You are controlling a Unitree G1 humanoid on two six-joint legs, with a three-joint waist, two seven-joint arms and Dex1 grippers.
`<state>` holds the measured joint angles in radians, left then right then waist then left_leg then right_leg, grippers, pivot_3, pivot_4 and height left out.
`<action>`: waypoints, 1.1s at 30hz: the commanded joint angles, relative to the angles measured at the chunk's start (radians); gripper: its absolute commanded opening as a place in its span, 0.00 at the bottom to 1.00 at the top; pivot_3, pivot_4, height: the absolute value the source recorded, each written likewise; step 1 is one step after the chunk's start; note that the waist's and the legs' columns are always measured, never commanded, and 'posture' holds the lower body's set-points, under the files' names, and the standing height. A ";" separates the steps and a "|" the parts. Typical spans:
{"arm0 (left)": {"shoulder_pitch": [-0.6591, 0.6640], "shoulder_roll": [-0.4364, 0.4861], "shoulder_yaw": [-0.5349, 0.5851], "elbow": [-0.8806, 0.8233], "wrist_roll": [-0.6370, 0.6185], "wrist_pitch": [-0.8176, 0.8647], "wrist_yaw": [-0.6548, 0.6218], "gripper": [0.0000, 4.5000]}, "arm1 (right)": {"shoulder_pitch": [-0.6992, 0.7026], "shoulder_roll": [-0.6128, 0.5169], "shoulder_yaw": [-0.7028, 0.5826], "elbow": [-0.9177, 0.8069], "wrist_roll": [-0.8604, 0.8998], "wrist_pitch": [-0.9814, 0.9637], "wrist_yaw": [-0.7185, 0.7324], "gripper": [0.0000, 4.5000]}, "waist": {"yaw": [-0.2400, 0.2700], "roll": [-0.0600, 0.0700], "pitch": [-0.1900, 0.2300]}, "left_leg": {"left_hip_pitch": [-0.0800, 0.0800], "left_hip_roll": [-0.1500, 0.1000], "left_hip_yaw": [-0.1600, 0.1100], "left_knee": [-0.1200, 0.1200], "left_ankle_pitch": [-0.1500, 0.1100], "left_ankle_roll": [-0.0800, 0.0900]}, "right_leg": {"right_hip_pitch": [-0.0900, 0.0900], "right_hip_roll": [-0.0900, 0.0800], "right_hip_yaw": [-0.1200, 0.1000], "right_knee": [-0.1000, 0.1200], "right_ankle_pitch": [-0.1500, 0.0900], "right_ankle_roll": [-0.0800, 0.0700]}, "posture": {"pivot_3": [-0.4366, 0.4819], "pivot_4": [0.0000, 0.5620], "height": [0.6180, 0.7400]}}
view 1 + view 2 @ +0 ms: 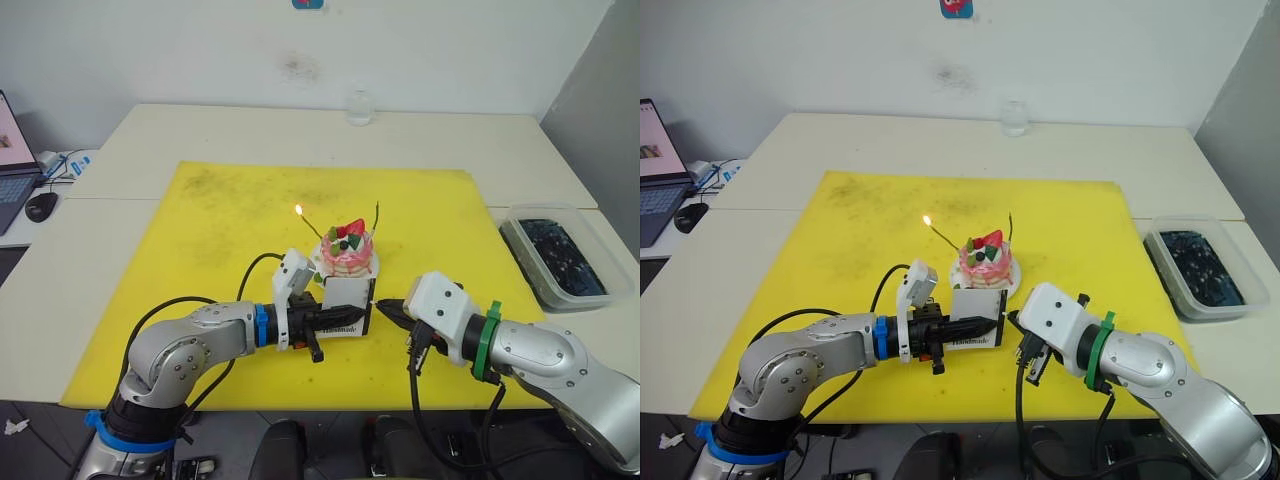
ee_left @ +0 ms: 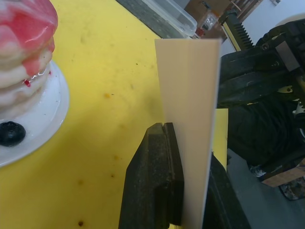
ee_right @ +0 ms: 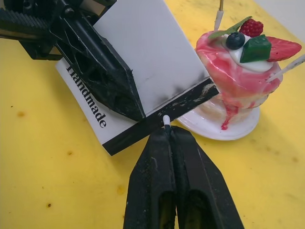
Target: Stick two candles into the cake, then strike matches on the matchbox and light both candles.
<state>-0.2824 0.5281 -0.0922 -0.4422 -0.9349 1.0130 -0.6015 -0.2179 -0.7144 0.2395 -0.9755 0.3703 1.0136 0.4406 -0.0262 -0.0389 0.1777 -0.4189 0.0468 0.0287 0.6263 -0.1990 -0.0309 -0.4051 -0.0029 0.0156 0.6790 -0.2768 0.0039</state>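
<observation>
Both grippers meet: left gripper [image 3: 102, 71] clamps the matchbox [image 3: 143, 71]; right gripper [image 3: 167, 131] pinches a match [image 3: 166, 120] against it.

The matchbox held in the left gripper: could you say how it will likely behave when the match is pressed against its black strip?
The matchbox looks thin, flat and probably light, so it may flex or pivot. The left gripper pinches it on edge, which should steady it. The match in the right gripper looks slender; hard pressure might snap it.

We count two candles [image 1: 307, 222] [image 1: 377, 213], one cake [image 1: 348, 252], one matchbox [image 1: 346, 305], one match [image 3: 166, 119], two grippers [image 1: 335, 318] [image 1: 385, 308].
</observation>
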 commanded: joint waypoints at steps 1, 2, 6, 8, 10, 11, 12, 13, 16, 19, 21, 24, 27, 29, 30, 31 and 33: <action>0.003 0.002 -0.014 -0.062 -0.010 -0.021 -0.047 0.00 | -0.022 0.002 0.014 0.002 -0.017 -0.012 -0.004 0.01 | 0.000 0.000 0.000 | 0.000 0.000 0.000 0.000 0.000 0.000 | 0.000 0.000 0.000 0.000 0.000 0.000 | 0.48 0.27 1.00; 0.004 0.002 -0.016 -0.062 -0.009 -0.022 -0.051 0.00 | -0.024 0.003 0.017 0.003 -0.019 -0.012 -0.003 0.01 | 0.000 0.000 0.000 | 0.000 0.000 0.000 0.000 0.000 0.000 | 0.000 0.000 0.000 0.000 0.000 0.000 | 0.48 0.27 1.00; 0.008 0.002 -0.033 -0.056 -0.001 -0.025 -0.078 0.00 | -0.033 0.007 0.027 0.011 -0.023 -0.021 0.000 0.01 | 0.000 0.000 0.000 | 0.000 0.000 0.000 0.000 0.000 0.000 | 0.000 0.000 0.000 0.000 0.000 0.000 | 0.48 0.27 1.00; 0.011 0.001 -0.042 -0.054 -0.011 -0.015 -0.091 0.00 | -0.039 0.026 0.023 0.020 -0.028 -0.032 -0.013 0.01 | 0.000 0.000 0.000 | 0.000 0.000 0.000 0.000 0.000 0.000 | 0.000 0.000 0.000 0.000 0.000 0.000 | 0.48 0.27 1.00; 0.015 0.005 -0.048 -0.062 -0.028 0.000 -0.105 0.00 | -0.048 0.044 0.014 0.030 -0.052 -0.051 -0.038 0.01 | 0.000 0.000 0.000 | 0.000 0.000 0.000 0.000 0.000 0.000 | 0.000 0.000 0.000 0.000 0.000 0.000 | 0.48 0.27 1.00; 0.021 0.010 -0.045 -0.074 -0.040 0.011 -0.106 0.00 | -0.059 0.059 -0.017 0.040 -0.072 -0.060 -0.064 0.01 | 0.000 0.000 0.000 | 0.000 0.000 0.000 0.000 0.000 0.000 | 0.000 0.000 0.000 0.000 0.000 0.000 | 0.48 0.27 1.00; 0.026 0.014 -0.043 -0.084 -0.048 0.017 -0.106 0.00 | -0.067 0.069 -0.040 0.046 -0.086 -0.065 -0.082 0.01 | -0.001 0.000 0.000 | 0.000 0.000 0.000 0.000 0.000 0.000 | 0.000 0.000 0.000 0.000 0.000 0.000 | 0.48 0.27 1.00; 0.033 0.022 -0.033 -0.094 -0.055 0.022 -0.104 0.00 | -0.066 0.066 -0.080 0.046 -0.099 -0.068 -0.094 0.01 | -0.002 0.000 0.000 | 0.000 0.000 0.000 0.000 0.000 0.000 | 0.000 0.000 0.000 0.000 0.000 0.000 | 0.48 0.27 1.00; 0.053 0.050 0.001 -0.107 -0.063 0.034 -0.096 0.00 | -0.030 0.047 -0.199 0.031 -0.102 -0.062 -0.088 0.01 | 0.000 0.000 0.000 | -0.001 0.000 0.001 0.000 0.000 0.000 | 0.000 0.000 0.001 0.000 0.000 0.000 | 0.48 0.27 1.00; 0.060 0.069 0.033 -0.104 -0.079 0.043 -0.077 0.00 | -0.013 0.039 -0.251 0.002 -0.086 -0.045 -0.073 0.01 | 0.002 0.000 0.000 | -0.001 0.000 0.000 0.000 0.000 0.000 | 0.000 0.000 -0.001 0.000 0.000 0.000 | 0.48 0.27 1.00; 0.058 0.071 0.047 -0.100 -0.085 0.049 -0.068 0.00 | -0.019 0.041 -0.257 -0.004 -0.082 -0.044 -0.069 0.01 | 0.001 0.000 0.000 | 0.000 0.000 -0.001 0.000 0.000 0.000 | 0.000 0.000 -0.001 0.000 0.000 0.000 | 0.48 0.27 1.00; 0.055 0.070 0.058 -0.097 -0.093 0.059 -0.054 0.00 | -0.073 0.052 -0.230 0.013 -0.090 -0.052 -0.077 0.01 | -0.002 0.000 0.000 | 0.000 0.000 0.000 0.000 0.000 0.000 | 0.000 0.000 0.000 0.000 0.000 0.000 | 0.48 0.27 1.00; 0.050 0.068 0.056 -0.094 -0.095 0.062 -0.046 0.00 | -0.194 0.072 -0.128 0.090 -0.133 -0.081 -0.091 0.01 | -0.007 0.000 0.000 | 0.000 0.000 0.001 0.000 0.000 0.000 | -0.001 0.000 0.001 0.001 0.001 0.001 | 0.48 0.27 1.00; 0.046 0.064 0.052 -0.094 -0.094 0.063 -0.042 0.00 | -0.244 0.084 -0.078 0.141 -0.164 -0.106 -0.094 0.01 | -0.005 0.000 0.000 | 0.001 0.000 0.000 0.001 0.000 0.000 | 0.000 0.000 0.001 0.001 0.001 0.001 | 0.48 0.27 1.00; 0.044 0.061 0.051 -0.094 -0.094 0.064 -0.038 0.00 | -0.269 0.090 -0.054 0.173 -0.182 -0.123 -0.094 0.01 | -0.004 0.000 0.000 | 0.001 0.000 0.000 0.000 0.000 0.000 | 0.000 0.000 0.000 0.001 0.000 0.000 | 0.48 0.27 1.00; 0.043 0.058 0.049 -0.094 -0.094 0.064 -0.035 0.00 | -0.289 0.097 -0.038 0.204 -0.198 -0.140 -0.095 0.01 | -0.002 0.000 0.000 | 0.001 0.000 0.000 0.000 0.000 0.000 | 0.000 0.000 0.000 0.001 0.000 0.000 | 0.48 0.27 1.00; 0.042 0.052 0.048 -0.095 -0.095 0.064 -0.030 0.00 | -0.319 0.107 -0.016 0.261 -0.228 -0.178 -0.093 0.01 | 0.000 0.000 0.000 | -0.001 0.000 0.000 0.000 0.000 0.000 | -0.001 0.001 0.000 0.000 0.000 0.000 | 0.48 0.27 1.00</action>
<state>-0.2295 0.5865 -0.0521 -0.5127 -1.0140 1.0823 -0.6375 -0.5115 -0.6085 0.2244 -0.7306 0.1793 0.8834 0.3549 -0.0263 -0.0388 0.1779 -0.4204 0.0466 0.0286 0.6267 -0.1990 -0.0307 -0.4061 -0.0021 0.0155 0.6790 -0.2769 0.0037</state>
